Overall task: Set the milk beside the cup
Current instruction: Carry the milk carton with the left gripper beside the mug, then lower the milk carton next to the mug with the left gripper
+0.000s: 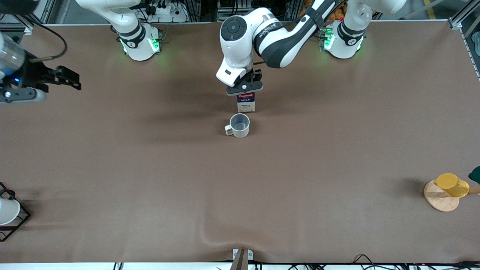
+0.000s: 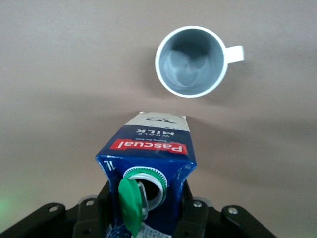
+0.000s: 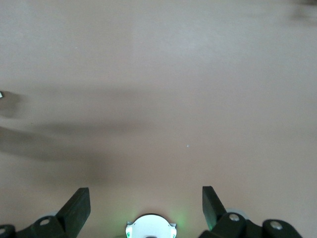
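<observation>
Milk (image 1: 246,103) sits clamped in my left gripper (image 1: 244,88), just beside the cup (image 1: 239,125) mid-table and a little farther from the front camera. If I release before its base is flat, it could tip onto the cup. My right gripper (image 1: 63,78) waits, jaws spread wide, high over bare table.

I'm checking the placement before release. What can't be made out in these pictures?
- Milk carton base, front view: whether it touches the table is not discernible; left gripper covers its top.
- Left wrist view: carton hides its own base.
- White cup in wire rack: cut by frame edge.
</observation>
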Controlling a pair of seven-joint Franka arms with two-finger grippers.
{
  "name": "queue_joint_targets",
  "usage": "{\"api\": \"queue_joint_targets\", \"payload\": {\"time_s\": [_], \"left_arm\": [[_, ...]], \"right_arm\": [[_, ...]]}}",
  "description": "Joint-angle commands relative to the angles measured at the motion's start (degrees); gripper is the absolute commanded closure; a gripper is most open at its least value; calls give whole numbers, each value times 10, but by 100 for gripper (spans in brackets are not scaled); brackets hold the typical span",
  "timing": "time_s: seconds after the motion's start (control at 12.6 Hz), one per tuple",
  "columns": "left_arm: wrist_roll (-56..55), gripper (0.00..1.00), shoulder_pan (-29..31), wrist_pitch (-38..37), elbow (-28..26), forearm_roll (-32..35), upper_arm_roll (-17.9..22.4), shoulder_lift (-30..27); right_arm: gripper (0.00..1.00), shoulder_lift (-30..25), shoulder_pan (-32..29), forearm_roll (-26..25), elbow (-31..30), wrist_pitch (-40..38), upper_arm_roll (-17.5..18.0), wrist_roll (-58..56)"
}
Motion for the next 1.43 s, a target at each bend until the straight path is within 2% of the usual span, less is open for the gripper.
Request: {"api": "queue_joint_targets", "payload": {"time_s": [0.0, 0.24, 0.4, 0.72, 1.35], "left_arm": [[-9, 47, -10, 25, 8, 7, 1, 12], [-3, 47, -8, 49, 8, 20, 2, 25], [3, 47, -3, 49, 4, 26, 2, 25], [9, 47, -1, 47, 4, 26, 3, 32], [10, 46, 0, 46, 11, 48, 6, 32]], "right_arm": [[0, -6, -34, -5, 21, -16, 17, -8], [0, -3, -31, 6, 35, -13, 13, -5], [0, -3, -38, 39, 35, -3, 8, -6], [0, -3, -48, 36, 43, -2, -4, -7], [0, 4, -51, 30, 41, -2, -6, -7]]}}
